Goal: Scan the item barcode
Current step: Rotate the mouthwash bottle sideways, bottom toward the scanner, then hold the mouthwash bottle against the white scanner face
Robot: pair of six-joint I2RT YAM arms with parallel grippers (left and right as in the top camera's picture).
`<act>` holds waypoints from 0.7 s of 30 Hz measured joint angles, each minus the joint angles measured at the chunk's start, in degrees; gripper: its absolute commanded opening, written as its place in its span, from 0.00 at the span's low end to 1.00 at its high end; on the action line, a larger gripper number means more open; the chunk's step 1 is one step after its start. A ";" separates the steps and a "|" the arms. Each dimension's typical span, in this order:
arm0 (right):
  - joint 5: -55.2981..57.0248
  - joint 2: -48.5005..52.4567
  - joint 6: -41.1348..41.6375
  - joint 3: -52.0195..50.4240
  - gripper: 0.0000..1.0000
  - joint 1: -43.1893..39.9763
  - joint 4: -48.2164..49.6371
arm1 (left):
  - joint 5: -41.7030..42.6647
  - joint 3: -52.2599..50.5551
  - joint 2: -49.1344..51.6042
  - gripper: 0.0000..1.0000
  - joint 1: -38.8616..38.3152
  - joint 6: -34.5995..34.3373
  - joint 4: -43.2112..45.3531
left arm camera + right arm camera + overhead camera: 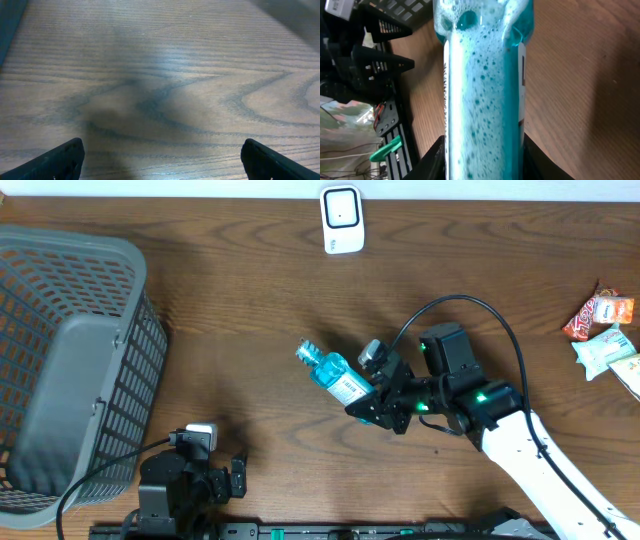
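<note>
Overhead: finds the clear plastic bottle of teal liquid (328, 370) a little right of centre above the brown wooden table (250, 290), held on a slant with its cap toward the upper left. Shows the right gripper (365, 395) clamped on the bottle's lower end. The bottle is clear of the wood. Leaves wide bare wood between the bottle and the small white rounded scanner unit (341, 220) at the far edge. Puts the grey plastic mesh basket (60, 360) against the left edge, well apart from the bottle, and the bright snack packets (605, 335) at the right edge. Places the left gripper (238, 477) at the near edge beside the basket, jaws spread wide, holding nothing.

Left wrist: looks down on bare grain, with two black fingertips (55, 162) in the bottom corners, far apart.

Right wrist: fills mid-frame with the bottle, foamy teal inside, label edge on its right side. Shows black fingers (432, 160) pressed to both sides at the bottom. Gives open wood to the right.
</note>
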 measured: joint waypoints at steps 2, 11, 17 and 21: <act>-0.35 -0.13 -0.13 0.00 0.01 -0.02 -0.13 | 0.02 0.02 0.00 1.00 0.00 0.00 0.00; -0.39 -0.20 -0.90 0.00 0.01 -0.02 -1.51 | 0.02 0.00 0.00 0.99 0.00 0.00 0.00; 11.98 -0.17 -1.46 0.00 0.01 0.00 1.68 | 0.02 0.00 0.02 1.00 0.00 0.00 0.00; 19.23 1.42 -2.01 -0.09 0.01 -0.02 9.25 | 0.00 0.00 0.00 1.00 0.00 0.00 0.00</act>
